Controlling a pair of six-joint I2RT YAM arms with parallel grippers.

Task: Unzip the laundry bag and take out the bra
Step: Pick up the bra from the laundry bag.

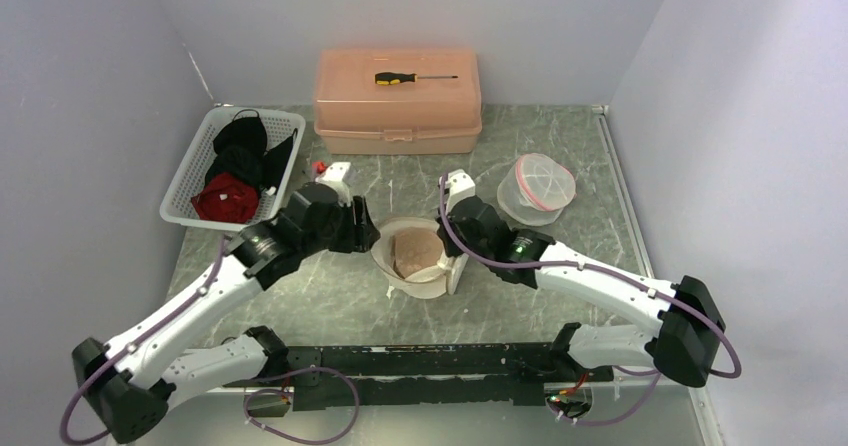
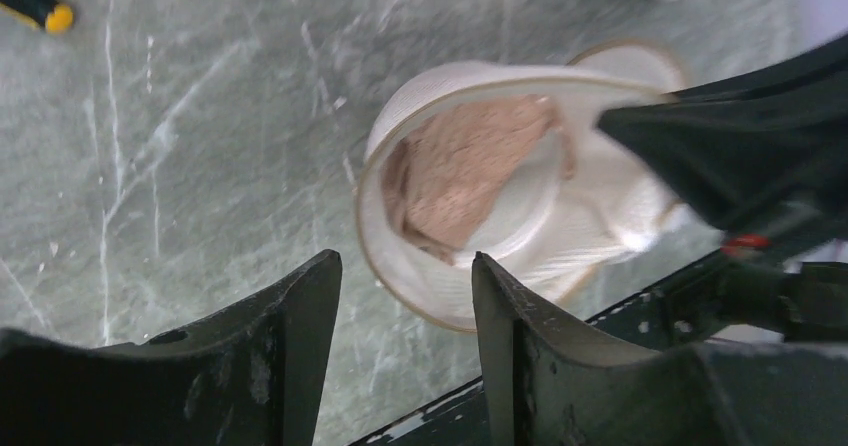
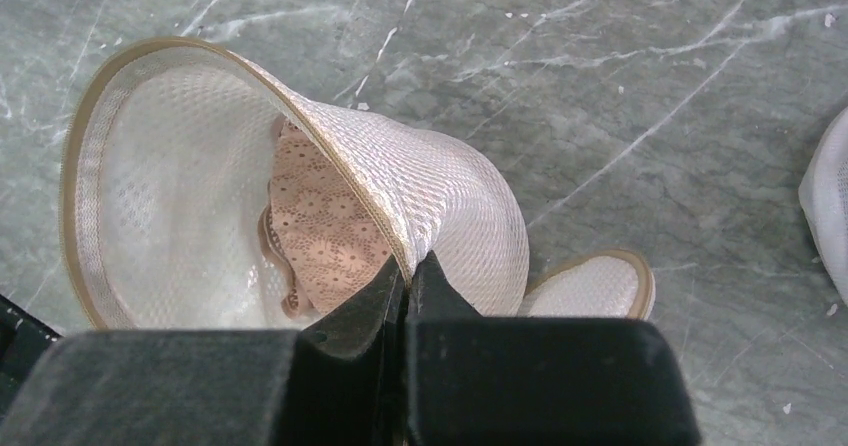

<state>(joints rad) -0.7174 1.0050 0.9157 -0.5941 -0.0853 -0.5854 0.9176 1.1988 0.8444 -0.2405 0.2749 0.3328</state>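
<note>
A white mesh laundry bag point(image 1: 425, 281) with a tan rim lies open in the middle of the table. A pink lace bra point(image 1: 415, 251) sits inside it. In the right wrist view my right gripper point(image 3: 407, 271) is shut on the bag's rim point(image 3: 385, 231), holding the wall point(image 3: 440, 201) up, with the bra point(image 3: 325, 231) just behind the fingers. The bag's round lid flap point(image 3: 600, 281) lies beside it. My left gripper point(image 2: 405, 266) is open and empty, hovering over the bag's near-left rim point(image 2: 400, 296); the bra point(image 2: 465, 166) shows beyond its fingertips.
A white basket point(image 1: 190, 181) with dark and red clothes stands at the back left. A peach plastic box point(image 1: 398, 106) with a screwdriver point(image 1: 412, 78) on top stands at the back. A second zipped mesh bag point(image 1: 537, 188) lies at the right.
</note>
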